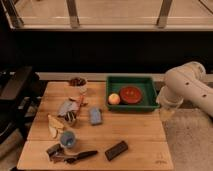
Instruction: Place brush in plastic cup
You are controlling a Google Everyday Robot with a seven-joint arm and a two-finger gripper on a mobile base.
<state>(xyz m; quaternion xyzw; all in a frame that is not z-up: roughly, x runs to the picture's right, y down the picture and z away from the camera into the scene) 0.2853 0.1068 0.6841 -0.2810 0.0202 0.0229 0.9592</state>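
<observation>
The brush [75, 156] lies flat near the front left edge of the wooden table [135, 132], its black handle pointing right and its dark head to the left. Just behind it stands the small blue-grey plastic cup [68, 139], upright. My gripper [167, 111] hangs at the end of the pale arm [192, 85], off the table's right edge beside the green tray. It is far from both brush and cup and holds nothing.
A green tray [145, 80] at the back right holds an apple [114, 98] and a red item [131, 93]. A white bowl [78, 82], snack packets [67, 109], a blue pack [95, 116] and a flat black block [116, 150] lie on the table. A dark chair [15, 95] stands at the left.
</observation>
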